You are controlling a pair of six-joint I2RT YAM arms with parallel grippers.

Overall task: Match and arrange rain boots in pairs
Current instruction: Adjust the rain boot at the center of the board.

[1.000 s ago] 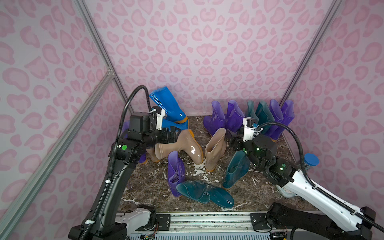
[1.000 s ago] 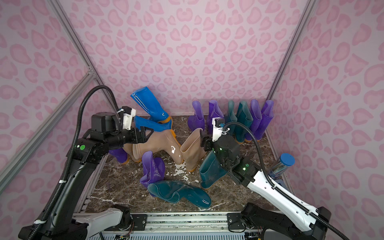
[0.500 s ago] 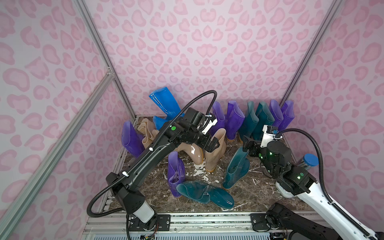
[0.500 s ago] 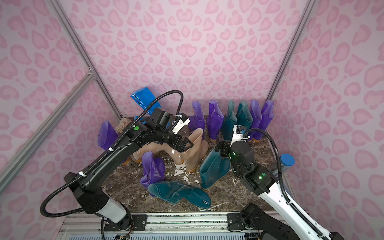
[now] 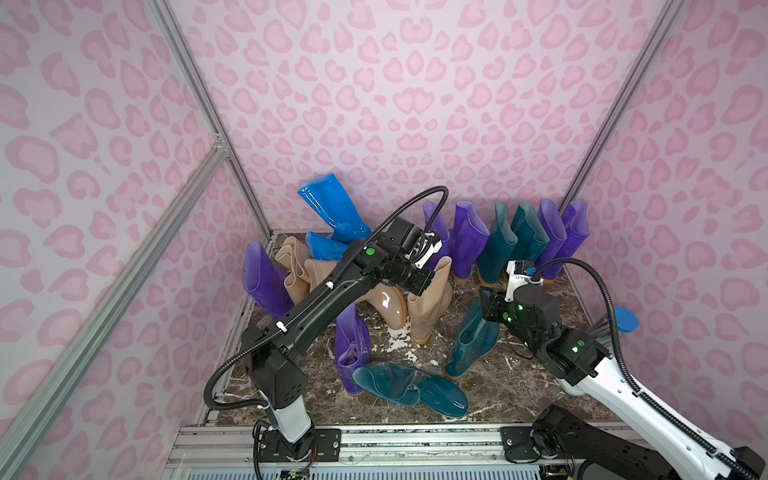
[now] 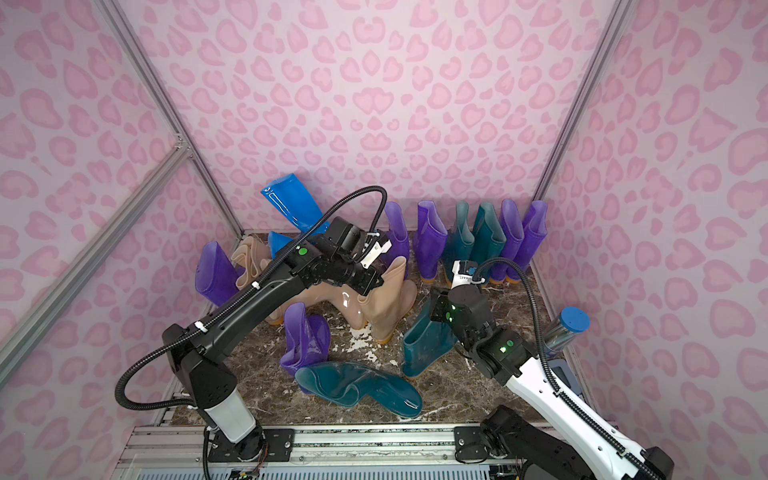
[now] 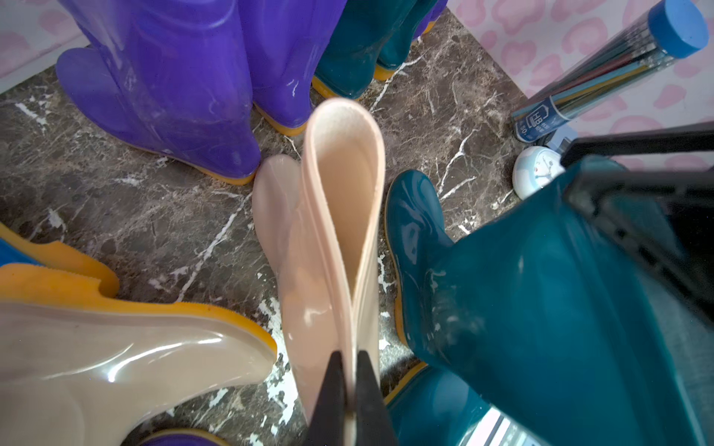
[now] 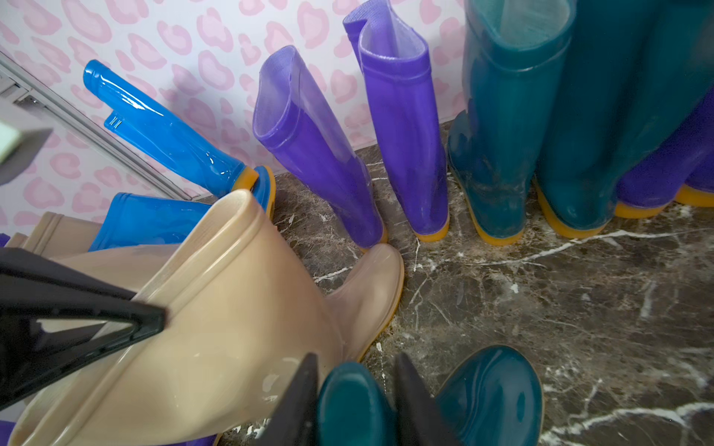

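1. Scanning both top views: the left gripper (image 5: 431, 279) (image 6: 376, 280) sits at the collar of the upright beige boot (image 5: 428, 316) (image 6: 388, 309), which stands mid-floor. The wrist hides the jaw gap here. The right gripper (image 5: 485, 305) (image 6: 435, 309) meets the top of the leaning teal boot (image 5: 469, 347) (image 6: 424, 345). Its sole is on the marble floor (image 5: 519, 386), right of centre, and its shaft tilts toward the right arm.
2. Same views, other boots: a far-edge row (image 5: 511, 241) stands upright, two purple, two teal, two purple. The blue boots (image 5: 332, 208) are in the far left corner. A lying teal boot (image 5: 407, 384) is by the near edge.
3. Left wrist: the left gripper (image 7: 349, 394) has its black fingers (image 7: 334, 394) pressed nearly together, pinching both walls of the collar of the upright beige boot (image 7: 340, 185). The leaning teal boot (image 7: 521, 289) is just beside it. A blue-capped cylinder (image 7: 618, 73) and a small white clock (image 7: 535, 170) are by the right edge.
4. Right wrist: the right gripper (image 8: 355, 401) is narrow, with teal collar filling the gap, and is still closing on the leaning teal boot (image 8: 494, 390). The upright beige boot (image 8: 232, 309) is just beside it, with a left-gripper finger (image 8: 77, 289) on its rim.
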